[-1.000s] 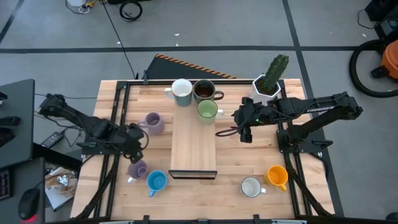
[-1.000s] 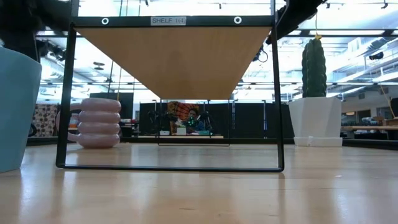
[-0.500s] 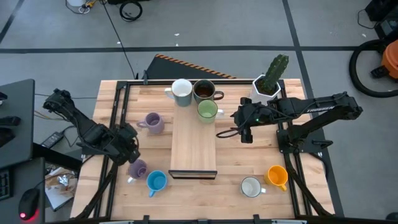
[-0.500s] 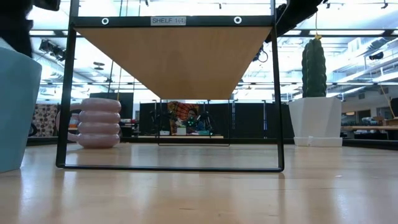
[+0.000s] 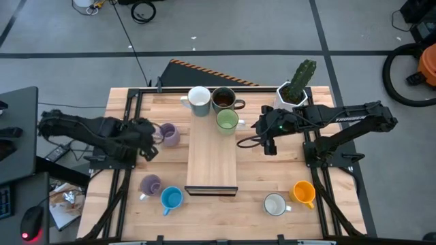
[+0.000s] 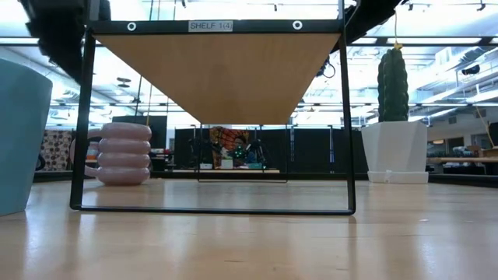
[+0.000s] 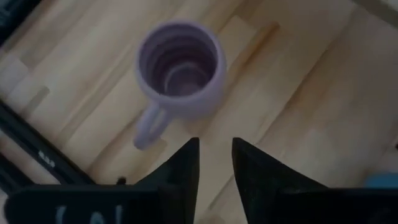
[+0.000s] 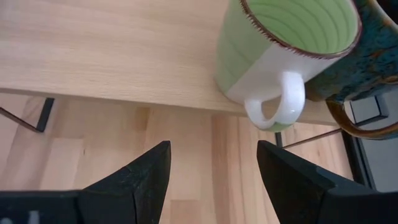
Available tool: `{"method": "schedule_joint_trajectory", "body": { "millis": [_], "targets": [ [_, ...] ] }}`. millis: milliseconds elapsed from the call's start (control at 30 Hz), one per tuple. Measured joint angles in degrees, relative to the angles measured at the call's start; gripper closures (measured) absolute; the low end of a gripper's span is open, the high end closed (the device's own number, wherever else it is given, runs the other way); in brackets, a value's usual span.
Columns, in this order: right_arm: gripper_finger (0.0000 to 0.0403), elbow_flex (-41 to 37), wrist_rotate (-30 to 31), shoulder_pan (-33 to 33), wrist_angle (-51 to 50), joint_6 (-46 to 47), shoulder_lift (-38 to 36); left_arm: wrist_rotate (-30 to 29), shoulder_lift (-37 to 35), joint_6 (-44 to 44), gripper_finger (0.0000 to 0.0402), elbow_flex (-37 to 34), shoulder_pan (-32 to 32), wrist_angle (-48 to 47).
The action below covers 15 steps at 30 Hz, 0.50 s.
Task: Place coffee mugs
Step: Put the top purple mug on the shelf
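Observation:
A lilac mug (image 5: 168,134) stands upright on the table left of the wooden shelf (image 5: 212,160). My left gripper (image 5: 147,141) hovers just left of it, fingers (image 7: 186,165) a narrow gap apart with nothing between them; the mug (image 7: 180,62) and its handle (image 7: 149,124) lie ahead of the fingertips. A second lilac mug (image 5: 150,184) and a blue mug (image 5: 171,198) stand near the front left. White (image 5: 199,101), dark brown (image 5: 223,100) and green (image 5: 227,121) mugs sit on the shelf's far end. My right gripper (image 5: 268,141) waits open, right of the green mug (image 8: 280,50).
A white mug (image 5: 274,204) and an orange mug (image 5: 304,193) stand at the front right. A cactus in a white pot (image 5: 294,88) is at the far right corner. The shelf's black frame (image 6: 214,208) stands on the table's middle, with bare board on the shelf's near half.
My left gripper has swung away from the near lilac mug toward the table's far edge and risen a little, coming beside the far lilac mug. The mugs have stayed in place.

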Motion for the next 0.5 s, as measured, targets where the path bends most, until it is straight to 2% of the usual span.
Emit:
{"method": "schedule_joint_trajectory", "body": {
  "millis": [167,400,500],
  "targets": [
    [0.0158,0.00,-0.11,0.00,-0.42,0.63,0.00,2.23,-3.91,7.17,0.0323,-1.33,7.27,0.80],
    [0.0158,0.00,-0.99,0.02,-0.32,1.67,0.00,10.37,-7.32,14.04,0.0343,-7.99,15.93,5.69],
    [0.0158,0.00,-1.25,0.02,-0.22,2.44,0.00,11.82,-7.37,16.52,0.0350,-8.80,19.30,7.09]
  ]
}}
